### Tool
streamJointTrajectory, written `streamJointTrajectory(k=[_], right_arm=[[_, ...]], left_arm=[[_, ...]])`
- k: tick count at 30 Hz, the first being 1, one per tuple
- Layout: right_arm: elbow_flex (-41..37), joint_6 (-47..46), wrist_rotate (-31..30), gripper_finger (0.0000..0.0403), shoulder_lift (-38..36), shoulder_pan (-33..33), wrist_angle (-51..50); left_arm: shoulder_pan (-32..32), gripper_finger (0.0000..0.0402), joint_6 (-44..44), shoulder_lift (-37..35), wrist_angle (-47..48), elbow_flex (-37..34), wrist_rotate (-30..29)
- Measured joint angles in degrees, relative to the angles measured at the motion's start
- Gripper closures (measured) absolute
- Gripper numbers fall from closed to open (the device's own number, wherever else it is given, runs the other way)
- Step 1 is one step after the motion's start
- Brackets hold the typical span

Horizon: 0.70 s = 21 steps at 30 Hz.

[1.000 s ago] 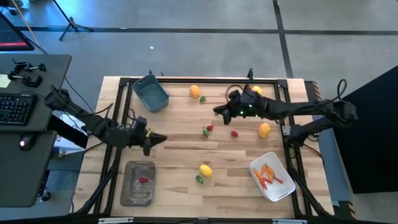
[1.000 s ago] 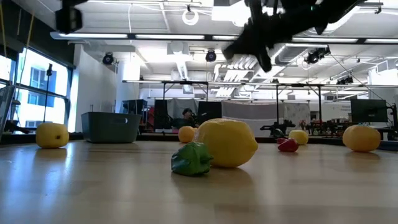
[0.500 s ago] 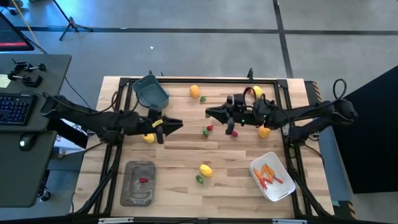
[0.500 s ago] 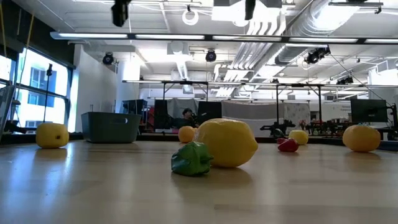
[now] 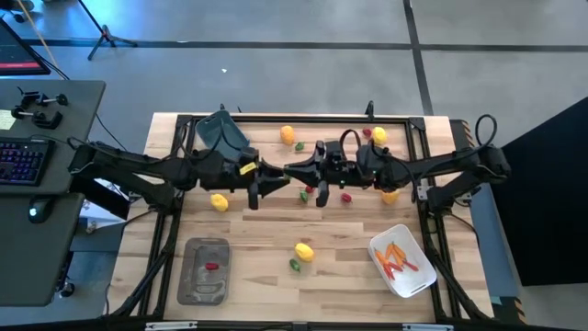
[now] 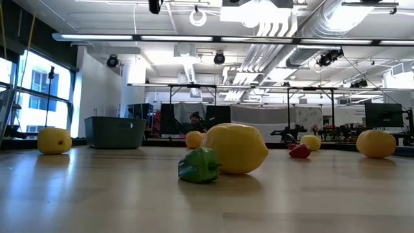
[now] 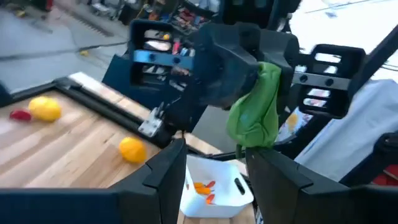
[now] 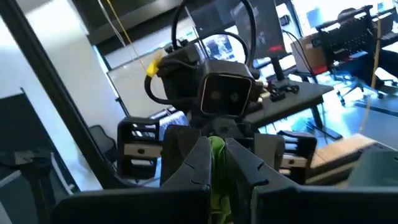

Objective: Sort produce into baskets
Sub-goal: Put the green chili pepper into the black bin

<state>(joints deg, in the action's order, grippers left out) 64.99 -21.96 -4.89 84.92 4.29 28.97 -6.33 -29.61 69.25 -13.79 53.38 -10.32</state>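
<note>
Going left to right across the surface: the shallow grey tray at the near left holds one red piece, and the blue-grey tub at the far left looks to have nothing in it, though the left arm covers part of it. A lemon lies loose near the left arm.

Above the middle of the surface the two arms meet tip to tip. The left tool has its fingers spread apart, framing a green piece without closing on it. The right tool is clamped shut on that green piece, held up in the air between the two arms; this looks like a hand-over from one arm to the other.

Loose items remain: an orange round with a green bit beside it at the far side, small red and green pieces under the arms in the middle, a lemon with a green piece at the near centre, and more yellow and red produce at the far right. The white tub at the near right holds orange sticks.

By my reckoning the sorting is early: most produce is still out.
</note>
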Motion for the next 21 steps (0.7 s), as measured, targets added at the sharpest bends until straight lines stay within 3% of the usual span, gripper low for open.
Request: streamJointTrajectory(k=[14,21], right_arm=[[0.4,-0.1,0.7,0.0398,0.3,0.0,0.1],[0.3,0.0,1.1,0.0398,0.5,0.0,-1.0]], left_arm=[[-0.1,0.0244,0.9,0.0,-2.1,0.7,2.5],[0.4,0.0220,-1.6,-0.1,-4.3,0.9,5.7]])
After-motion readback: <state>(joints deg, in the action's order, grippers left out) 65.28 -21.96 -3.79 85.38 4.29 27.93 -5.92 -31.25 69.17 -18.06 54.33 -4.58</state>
